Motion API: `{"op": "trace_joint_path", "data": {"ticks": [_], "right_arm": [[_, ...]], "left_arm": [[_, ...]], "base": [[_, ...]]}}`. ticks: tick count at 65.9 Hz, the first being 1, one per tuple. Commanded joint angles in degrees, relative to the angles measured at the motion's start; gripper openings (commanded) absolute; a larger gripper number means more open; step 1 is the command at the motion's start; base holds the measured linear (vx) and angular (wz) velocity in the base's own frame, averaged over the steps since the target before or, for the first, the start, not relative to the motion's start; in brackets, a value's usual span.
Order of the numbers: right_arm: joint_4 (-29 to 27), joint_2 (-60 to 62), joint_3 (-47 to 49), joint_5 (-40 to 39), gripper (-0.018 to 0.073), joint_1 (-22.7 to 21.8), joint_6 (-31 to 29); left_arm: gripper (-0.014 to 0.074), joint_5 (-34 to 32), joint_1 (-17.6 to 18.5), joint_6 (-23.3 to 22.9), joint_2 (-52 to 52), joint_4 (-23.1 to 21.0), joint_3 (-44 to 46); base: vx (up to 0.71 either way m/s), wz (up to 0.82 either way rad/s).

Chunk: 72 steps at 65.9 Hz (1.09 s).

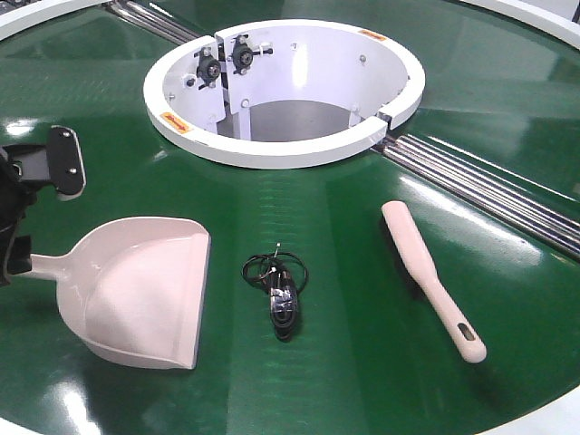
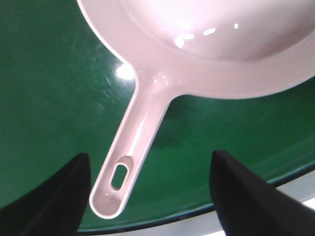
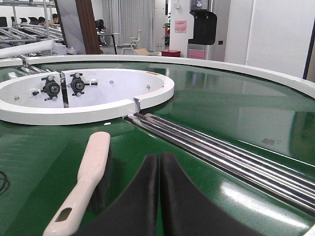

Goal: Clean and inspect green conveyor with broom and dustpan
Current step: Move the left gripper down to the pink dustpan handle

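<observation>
The green conveyor (image 1: 344, 381) fills the front view. The beige-pink dustpan (image 1: 136, 290) lies on it at the left, its handle pointing left. My left gripper (image 1: 16, 261) is at the handle's end. In the left wrist view the gripper (image 2: 147, 196) is open, and the slotted handle end (image 2: 120, 182) lies between the fingers, nearer the left one and untouched. The broom (image 1: 430, 276) lies at the right, handle toward the front. In the right wrist view my right gripper (image 3: 159, 164) is shut and empty, just right of the broom (image 3: 91, 177). The right gripper is out of the front view.
A black cable bundle (image 1: 281, 294) lies on the belt between dustpan and broom. The white ring housing (image 1: 281, 149) stands behind, with metal rails (image 1: 489, 190) running out to the right, also in the right wrist view (image 3: 221, 152). The conveyor's white rim (image 2: 206, 223) is under the left gripper.
</observation>
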<state>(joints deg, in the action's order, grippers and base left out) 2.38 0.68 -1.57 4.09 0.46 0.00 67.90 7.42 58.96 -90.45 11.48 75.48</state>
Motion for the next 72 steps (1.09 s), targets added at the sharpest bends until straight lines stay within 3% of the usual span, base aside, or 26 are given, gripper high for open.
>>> {"op": "trace_joint_path", "data": {"ticks": [1, 12, 29, 44, 58, 72], "right_arm": [[-0.05, 0.65, -0.19, -4.09, -0.0008, -0.28, 0.0], [-0.05, 0.65, -0.19, -4.09, -0.0008, -0.28, 0.0], [-0.05, 0.65, -0.19, -4.09, -0.0008, -0.28, 0.0], [-0.05, 0.65, -0.19, -4.09, -0.0008, -0.28, 0.0], [-0.05, 0.6, -0.19, -4.09, -0.0008, -0.35, 0.0], [-0.05, 0.6, -0.19, -4.09, -0.0008, -0.35, 0.0]], "left_arm": [[0.0475, -0.99, 0.25, 0.8, 0.52, 2.68, 1.73], [0.0484, 0.08, 0.25, 0.84, -2.61, 2.62, 1.73], [0.0569, -1.28, 0.25, 1.46, -5.25, 4.26, 1.66], [0.057, -2.31, 0.19, 6.82, -8.17, 4.96, 1.66], [0.057, -4.74, 0.19, 6.87, -10.21, 8.15, 1.71], [0.0545, -6.21, 0.19, 6.87, -12.17, 8.24, 1.66]], "base": [[0.0, 0.0], [0.0, 0.0], [0.0, 0.0], [0.0, 0.0], [0.0, 0.0], [0.0, 0.0]]}}
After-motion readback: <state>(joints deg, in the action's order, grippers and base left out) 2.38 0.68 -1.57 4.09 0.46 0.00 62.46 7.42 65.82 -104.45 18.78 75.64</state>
